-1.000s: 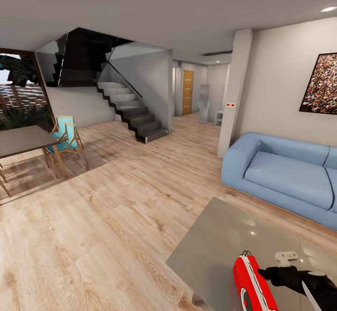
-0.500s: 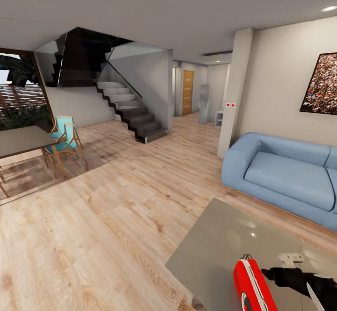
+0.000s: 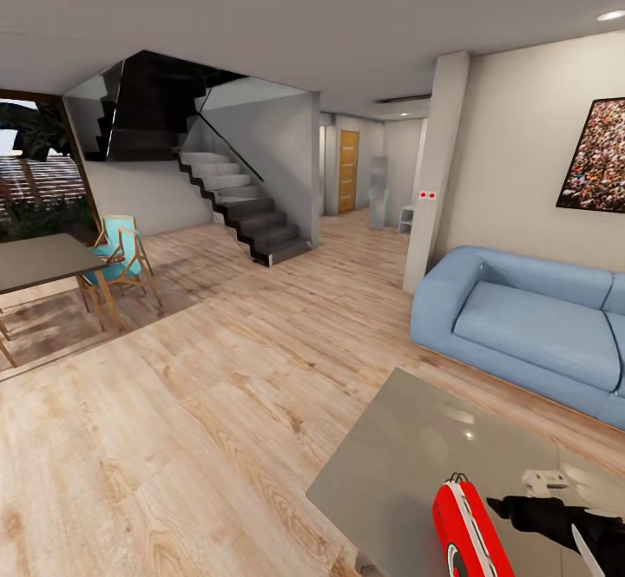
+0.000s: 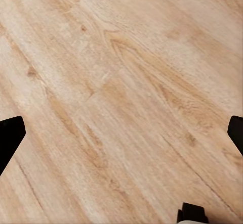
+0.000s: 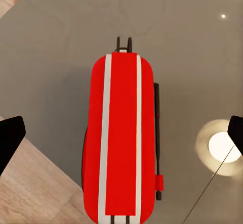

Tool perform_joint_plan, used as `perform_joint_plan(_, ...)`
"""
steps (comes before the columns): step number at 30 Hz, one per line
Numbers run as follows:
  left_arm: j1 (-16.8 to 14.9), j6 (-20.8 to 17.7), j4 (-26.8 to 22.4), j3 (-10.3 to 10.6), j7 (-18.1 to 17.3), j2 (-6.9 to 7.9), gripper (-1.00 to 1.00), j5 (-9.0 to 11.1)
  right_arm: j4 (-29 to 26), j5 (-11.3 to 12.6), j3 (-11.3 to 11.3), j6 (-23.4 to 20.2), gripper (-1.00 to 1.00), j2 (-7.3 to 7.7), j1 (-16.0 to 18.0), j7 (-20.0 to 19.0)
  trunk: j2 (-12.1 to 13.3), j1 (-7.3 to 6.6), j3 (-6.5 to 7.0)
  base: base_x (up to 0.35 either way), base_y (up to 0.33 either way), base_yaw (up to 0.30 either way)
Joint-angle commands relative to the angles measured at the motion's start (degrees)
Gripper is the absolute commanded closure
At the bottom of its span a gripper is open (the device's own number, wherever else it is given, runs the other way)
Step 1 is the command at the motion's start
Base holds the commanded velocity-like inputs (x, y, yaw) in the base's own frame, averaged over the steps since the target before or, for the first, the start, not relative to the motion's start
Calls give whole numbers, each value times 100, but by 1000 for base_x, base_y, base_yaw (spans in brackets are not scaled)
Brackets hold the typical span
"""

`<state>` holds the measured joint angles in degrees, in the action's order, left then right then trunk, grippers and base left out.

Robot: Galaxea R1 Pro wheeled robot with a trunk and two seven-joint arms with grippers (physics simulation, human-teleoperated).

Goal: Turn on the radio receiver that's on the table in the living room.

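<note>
The left hand hangs over bare plank floor, its fingers spread wide. Farther right, the red radio stands on the glossy grey desk, near its front edge. The right hand hovers directly above the radio, fingers spread wide apart. A blue sofa sits beyond.

Head view: radio receiver and right tool cut off by the lower edge; counter partly cropped.
</note>
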<state>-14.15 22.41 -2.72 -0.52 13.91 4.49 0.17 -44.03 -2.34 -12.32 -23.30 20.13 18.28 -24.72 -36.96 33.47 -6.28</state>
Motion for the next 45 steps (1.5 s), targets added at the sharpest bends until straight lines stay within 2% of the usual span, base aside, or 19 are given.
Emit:
perform_joint_plan(1,0,0,0,-1,-1,-4,-100,0,0,-1,7,-3,-100,0,0,1,0,0,0,0,0,0)
perform_joint_plan(21,0,0,0,2,-2,-10,-100,0,157,-20,28,1,-100,-9,0,2,0,0,0,0,0,0)
perform_joint_plan(36,0,0,0,1,-2,-10,-100,0,158,-28,28,1,-100,-12,0,2,-602,329,-269,0,0,0)
perform_joint_plan(45,0,0,0,0,-2,-10,-100,0,209,-26,38,-2,-100,-77,0,-6,-963,527,-431,0,0,0)
